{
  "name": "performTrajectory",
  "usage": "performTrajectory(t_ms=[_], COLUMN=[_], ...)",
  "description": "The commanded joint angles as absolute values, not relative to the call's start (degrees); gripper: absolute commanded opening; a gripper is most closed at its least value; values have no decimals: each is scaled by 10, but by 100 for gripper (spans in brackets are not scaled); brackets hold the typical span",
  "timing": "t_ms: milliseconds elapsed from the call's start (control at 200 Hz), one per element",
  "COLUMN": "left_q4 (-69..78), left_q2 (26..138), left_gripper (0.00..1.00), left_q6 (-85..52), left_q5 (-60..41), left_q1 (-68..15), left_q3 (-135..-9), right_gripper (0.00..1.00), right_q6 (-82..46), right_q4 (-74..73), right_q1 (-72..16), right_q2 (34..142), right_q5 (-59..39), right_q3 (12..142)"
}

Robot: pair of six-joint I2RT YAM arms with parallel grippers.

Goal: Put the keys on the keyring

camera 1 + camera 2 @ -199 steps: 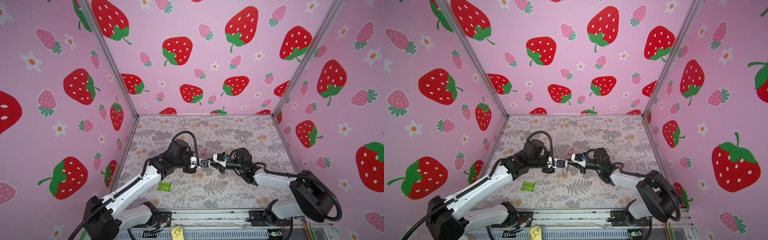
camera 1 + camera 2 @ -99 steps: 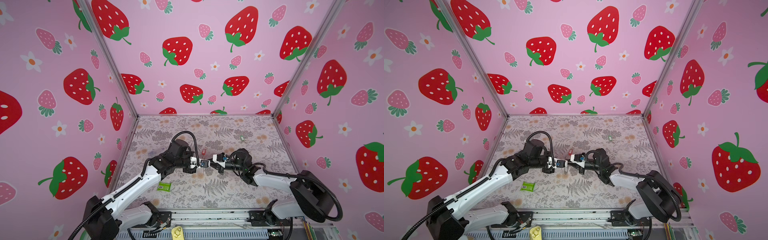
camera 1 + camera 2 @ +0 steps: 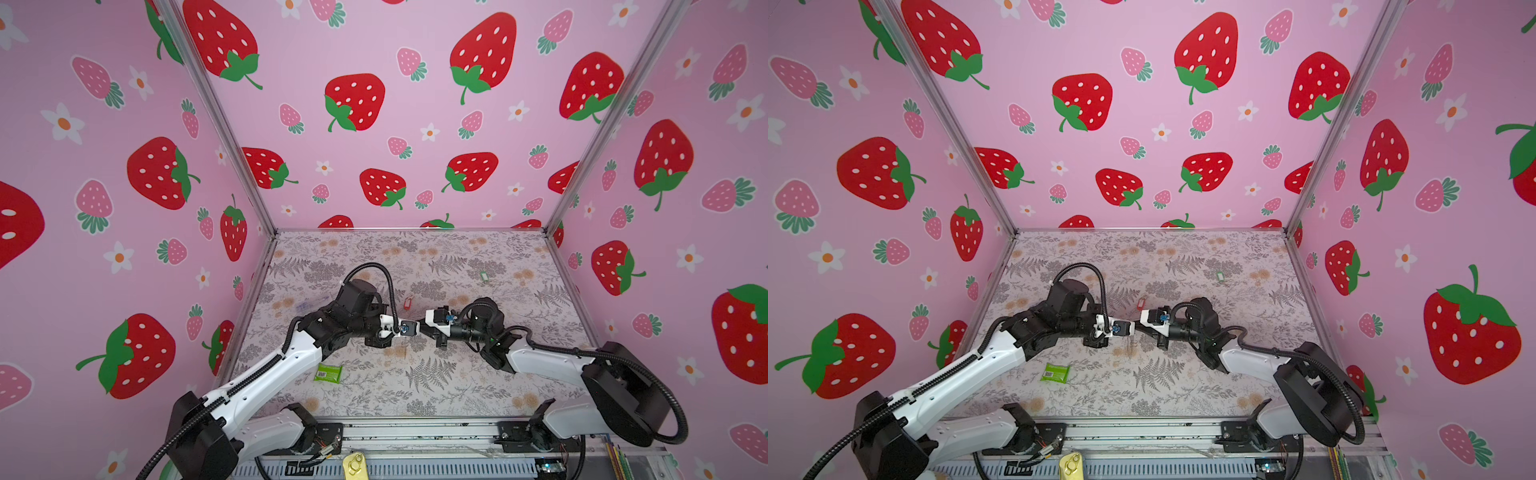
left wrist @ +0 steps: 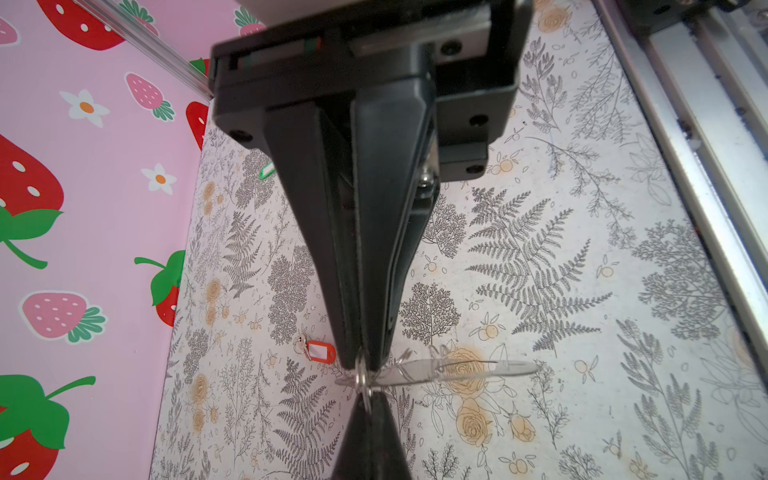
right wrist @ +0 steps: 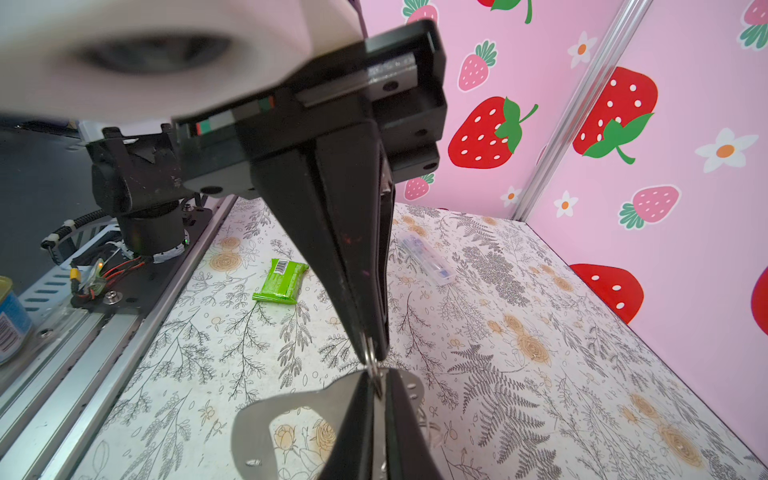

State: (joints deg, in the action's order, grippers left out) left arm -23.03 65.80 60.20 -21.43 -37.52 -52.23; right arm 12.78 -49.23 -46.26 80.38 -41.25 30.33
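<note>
One packet (image 3: 328,372) lies at your left. Your left gripper (image 4: 365,361) is clamped tight on the one keyring (image 4: 457,368) at mid-table, gripping its metal rings. Your right gripper (image 5: 370,353) pinches those rings too, jaws nearly together. Behind lie two: red key (image 3: 409,302), then green key (image 3: 483,277) farther right.

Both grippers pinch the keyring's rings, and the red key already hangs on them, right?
No: the red key lies loose on the table, as the left wrist view shows. The left gripper and right gripper do pinch the keyring by its rings.
</note>
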Motion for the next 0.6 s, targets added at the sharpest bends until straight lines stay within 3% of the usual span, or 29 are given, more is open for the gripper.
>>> performTrajectory(t_ms=[0,375,595], left_q4=[-246,-254,-261], left_q2=[663,683,687], left_gripper=[0,0,0], left_q6=[611,607,598], left_q5=[-226,-234,-255], left_q1=[-377,-376,-369], left_q3=[-547,-565,-572], right_gripper=[8,3,5], right_q6=[125,126,125], right_q4=[-509,-510,-509], right_q1=[-466,-473,-474], right_q2=[795,802,803], right_q5=[-421,-424,-422], right_q3=[313,312,310])
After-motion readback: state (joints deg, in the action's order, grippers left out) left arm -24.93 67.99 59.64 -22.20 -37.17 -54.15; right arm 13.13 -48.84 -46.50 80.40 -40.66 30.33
